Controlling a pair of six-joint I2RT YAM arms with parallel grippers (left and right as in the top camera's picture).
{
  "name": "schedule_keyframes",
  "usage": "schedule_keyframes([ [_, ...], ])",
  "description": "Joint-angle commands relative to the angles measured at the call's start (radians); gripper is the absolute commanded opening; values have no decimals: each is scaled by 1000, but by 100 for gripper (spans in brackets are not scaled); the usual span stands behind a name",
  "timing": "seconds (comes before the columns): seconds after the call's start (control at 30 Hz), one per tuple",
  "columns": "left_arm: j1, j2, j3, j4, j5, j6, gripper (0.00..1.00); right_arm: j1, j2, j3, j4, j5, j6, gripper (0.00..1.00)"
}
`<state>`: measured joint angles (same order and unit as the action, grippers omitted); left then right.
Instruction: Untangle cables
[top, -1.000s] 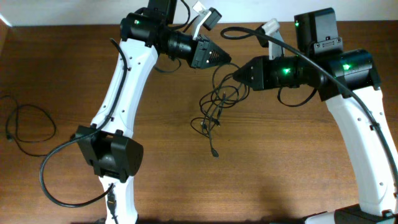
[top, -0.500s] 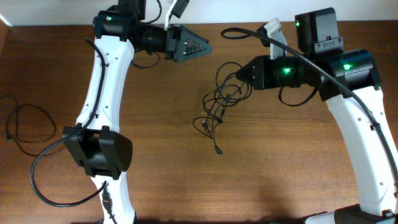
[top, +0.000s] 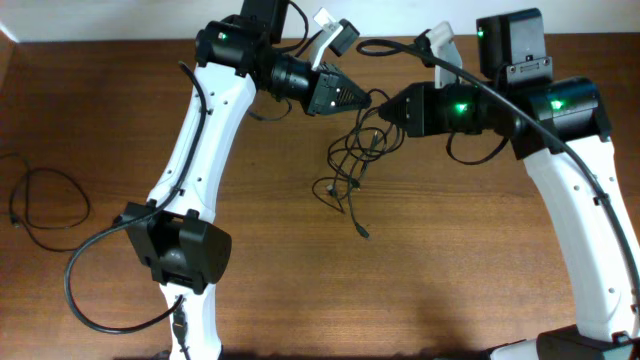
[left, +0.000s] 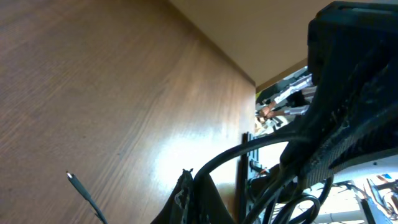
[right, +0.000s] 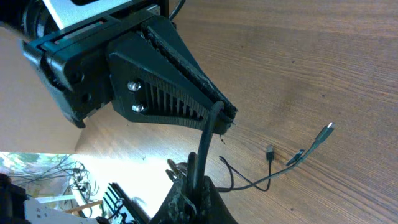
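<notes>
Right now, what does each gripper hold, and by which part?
Left gripper and right gripper each pinch the cables mid-strand, away from the ends.

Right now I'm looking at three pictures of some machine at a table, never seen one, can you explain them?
These are two robot arms at a wooden table. The wide picture looks down from above; the other two come from a camera on each wrist. The left arm and the right arm meet over a tangle of thin black cables with small plug ends. Each arm's jaws are shut on a strand, clearest in the right wrist view. Another thin cable lies loose on the table beyond the left arm.
</notes>
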<state>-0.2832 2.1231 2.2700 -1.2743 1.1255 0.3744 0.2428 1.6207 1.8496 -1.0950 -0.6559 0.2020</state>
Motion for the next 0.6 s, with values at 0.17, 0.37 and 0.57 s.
schedule_keyframes([
  [0.17, 51, 3, 66, 133, -486, -193, 0, -3, -8, 1, -184, 377, -7, 59],
  [0.37, 43, -12, 222, 66, -495, -217, 0, -3, -5, 1, -232, 572, 66, 63],
  [0.57, 3, -12, 280, -104, -495, -334, 0, -1, -4, 1, -71, 271, -10, 66],
])
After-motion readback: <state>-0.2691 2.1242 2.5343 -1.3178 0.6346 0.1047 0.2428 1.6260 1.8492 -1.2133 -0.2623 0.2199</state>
